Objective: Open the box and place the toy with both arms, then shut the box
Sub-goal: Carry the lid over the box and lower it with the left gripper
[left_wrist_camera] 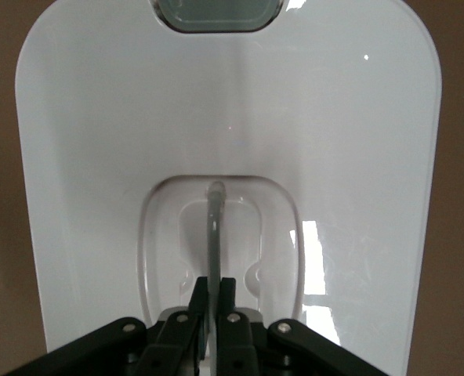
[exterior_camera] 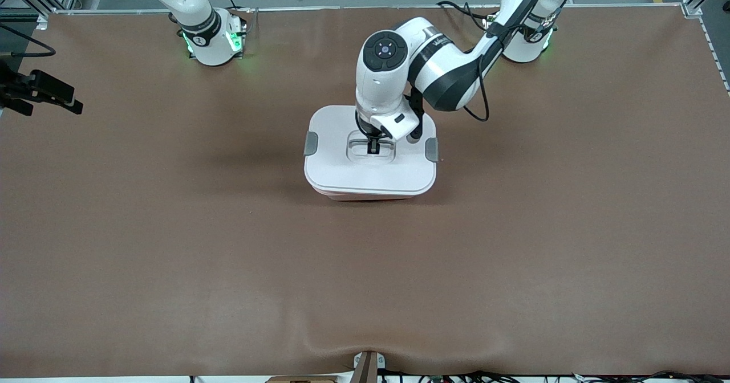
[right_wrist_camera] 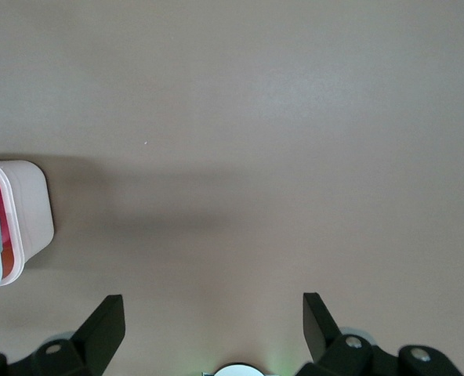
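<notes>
One glossy white rounded lid (exterior_camera: 370, 169), slim grey handle (left_wrist_camera: 214, 235) in left gripper (left_wrist_camera: 214, 294).

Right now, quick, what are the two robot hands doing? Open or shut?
Left gripper: shut on the lid handle of the box.
Right gripper: open, holding nothing, over bare table.

1. My front camera sits high across the table (exterior_camera: 171, 246), facing my bases along the frame's top.
2. My left wrist camera looks straight down, close over the lid (left_wrist_camera: 99, 157), which fills its frame.
3. My right wrist camera looks down from higher, catching the box (right_wrist_camera: 28, 211) at the frame's left edge.
4. All three views share the box (exterior_camera: 370, 192).
</notes>
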`<state>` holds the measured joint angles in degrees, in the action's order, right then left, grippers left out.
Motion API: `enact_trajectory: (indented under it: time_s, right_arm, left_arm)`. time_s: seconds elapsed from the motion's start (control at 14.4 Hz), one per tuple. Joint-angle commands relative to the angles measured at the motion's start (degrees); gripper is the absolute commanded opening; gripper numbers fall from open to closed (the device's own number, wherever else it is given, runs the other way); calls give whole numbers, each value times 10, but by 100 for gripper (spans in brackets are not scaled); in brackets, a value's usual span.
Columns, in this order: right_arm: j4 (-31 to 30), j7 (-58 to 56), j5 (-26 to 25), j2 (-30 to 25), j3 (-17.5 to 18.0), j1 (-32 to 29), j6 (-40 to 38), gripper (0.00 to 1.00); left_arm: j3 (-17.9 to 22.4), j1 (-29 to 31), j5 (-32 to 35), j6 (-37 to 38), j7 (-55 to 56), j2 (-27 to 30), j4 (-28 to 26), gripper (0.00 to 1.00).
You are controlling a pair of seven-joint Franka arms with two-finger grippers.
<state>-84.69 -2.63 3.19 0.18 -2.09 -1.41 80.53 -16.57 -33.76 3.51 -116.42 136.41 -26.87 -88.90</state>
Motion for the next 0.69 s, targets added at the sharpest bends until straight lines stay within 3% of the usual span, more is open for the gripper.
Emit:
enact_trajectory:
  time_s: [0.0, 0.62]
  right_arm:
    - [4, -2, 7, -4, 7, -13, -5, 100]
    - [12, 3, 8, -3, 8, -16, -27, 100]
  left_arm:
    - [0, -7, 13, 8, 15, 1, 0, 0]
    - [2, -10, 18, 0, 13, 1, -24, 0]
